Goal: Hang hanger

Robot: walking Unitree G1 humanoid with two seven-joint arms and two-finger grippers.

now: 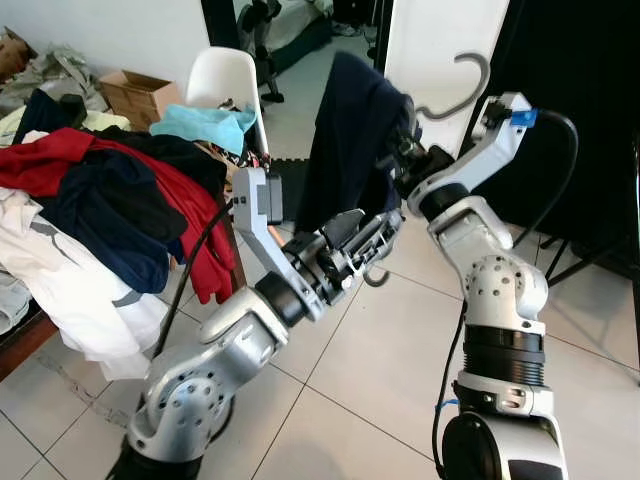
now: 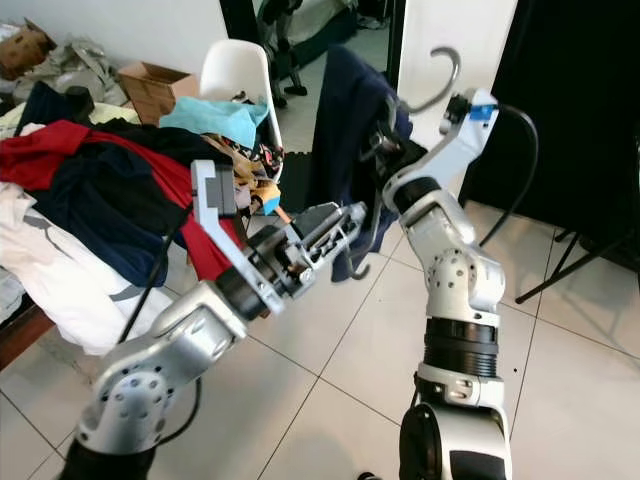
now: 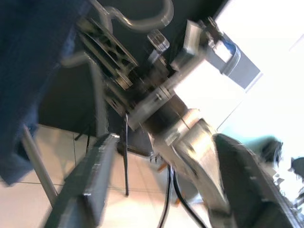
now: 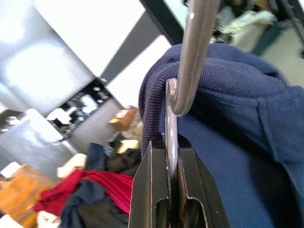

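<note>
R gripper (image 4: 172, 178) clamped on hanger (image 1: 462, 92) neck, hook up, free for rail. Navy garment (image 1: 350, 140) draped on hanger. L gripper (image 1: 372, 235) wide open below hanger, holding nothing.

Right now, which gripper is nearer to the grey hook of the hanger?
Right. The right gripper is shut on the hanger just below its hook. The left gripper is open, lower, beside the navy garment.

The right gripper (image 4: 172, 176) was raised high, fingers clamped tight; the left gripper (image 1: 372, 237) reached up beside it, fingers spread.
</note>
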